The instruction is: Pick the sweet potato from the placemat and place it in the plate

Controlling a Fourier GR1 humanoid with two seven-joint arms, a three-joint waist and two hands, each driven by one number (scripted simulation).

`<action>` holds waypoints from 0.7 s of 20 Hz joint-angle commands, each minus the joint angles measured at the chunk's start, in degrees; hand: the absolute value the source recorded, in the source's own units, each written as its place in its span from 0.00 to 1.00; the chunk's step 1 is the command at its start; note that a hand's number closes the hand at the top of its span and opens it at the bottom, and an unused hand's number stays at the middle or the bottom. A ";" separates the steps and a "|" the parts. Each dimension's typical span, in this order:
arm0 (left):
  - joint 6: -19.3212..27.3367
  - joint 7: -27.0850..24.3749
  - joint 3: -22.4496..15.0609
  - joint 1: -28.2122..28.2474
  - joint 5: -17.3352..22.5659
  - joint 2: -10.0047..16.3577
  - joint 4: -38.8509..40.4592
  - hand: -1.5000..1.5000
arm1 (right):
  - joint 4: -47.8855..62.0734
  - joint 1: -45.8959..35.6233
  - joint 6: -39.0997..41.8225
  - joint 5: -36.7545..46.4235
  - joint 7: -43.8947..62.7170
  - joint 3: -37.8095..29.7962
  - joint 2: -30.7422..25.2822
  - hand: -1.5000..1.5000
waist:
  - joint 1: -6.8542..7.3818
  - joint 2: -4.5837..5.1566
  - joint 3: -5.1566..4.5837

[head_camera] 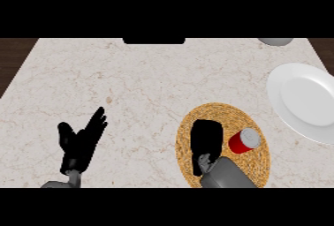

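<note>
Head view: a wide marble counter (130,79) filled the frame. A white plate (306,101) lay beyond and to the right of the right hand (207,139), well apart from it and cut off by the right edge. A round woven placemat (222,112) lay directly beneath that hand. The left hand (81,141) rested far to the left, released, fingers straight and pointing up.

The main risk looked to be the red can (244,140). It stood on the placemat just to the right of the right hand, between the hand and the plate. A sideways sweep toward the plate could have knocked it over or pushed it along. A lift before crossing seemed safer. The plate's cut-off far side also meant a long reach could have overshot it.

The sweet potato could not be seen. It probably lay on the placemat under the right hand, which covered the mat's middle as a solid black shape. Whether that hand was clenched, released or grasping anything could not be told. The grey forearm hid the mat's near edge. A pale grey object (275,41) far beyond the hand was too cropped to identify.
</note>
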 commanded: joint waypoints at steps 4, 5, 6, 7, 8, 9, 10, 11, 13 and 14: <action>0.34 1.06 -0.34 1.45 -1.11 -1.44 -0.49 0.50 | 1.16 0.73 1.90 6.95 3.78 1.85 0.93 1.00 | -0.06 0.48 0.01; -0.29 -1.41 0.90 -1.62 -1.84 -3.03 4.07 0.50 | -3.88 3.06 0.54 6.28 -0.73 0.41 -0.44 1.00 | -0.30 0.51 0.01; -1.88 0.50 2.95 0.95 0.69 0.84 -0.38 0.50 | -5.41 9.06 -8.07 5.92 -4.37 2.49 -3.32 1.00 | -0.33 0.45 0.03; -0.64 -1.35 0.97 0.34 -1.49 -1.28 2.26 0.50 | -7.07 8.89 -8.97 4.09 -5.48 1.67 -0.98 1.00 | -0.48 0.49 0.03; 0.66 0.81 1.62 0.54 -0.33 -1.65 0.59 0.50 | -15.45 9.82 -7.92 1.06 -8.43 0.11 -3.60 1.00 | -1.15 0.24 0.05; -1.40 -0.95 0.86 3.57 -0.51 -0.32 0.16 0.50 | -14.28 12.56 -14.38 1.19 -10.40 1.30 -2.27 1.00 | -0.80 0.27 0.09; 0.55 0.09 0.59 0.89 -1.59 -1.44 0.69 0.50 | -15.83 12.30 -15.90 -1.51 -13.24 -0.24 -1.57 1.00 | -1.20 0.38 0.13; -0.59 -1.63 1.41 1.56 -0.83 -1.09 1.62 0.50 | -19.93 14.37 -17.75 -0.30 -13.53 2.01 -2.04 1.00 | -1.48 0.24 0.07; -0.10 -1.51 0.56 1.78 -1.65 -1.46 0.86 0.50 | -22.37 14.06 -25.45 1.47 -16.54 1.42 -3.03 1.00 | -1.43 0.21 0.13; 0.01 -2.00 0.18 3.55 -1.27 -2.32 0.87 0.50 | -24.79 15.86 -29.09 2.12 -18.00 2.64 -3.33 1.00 | -1.57 0.07 0.14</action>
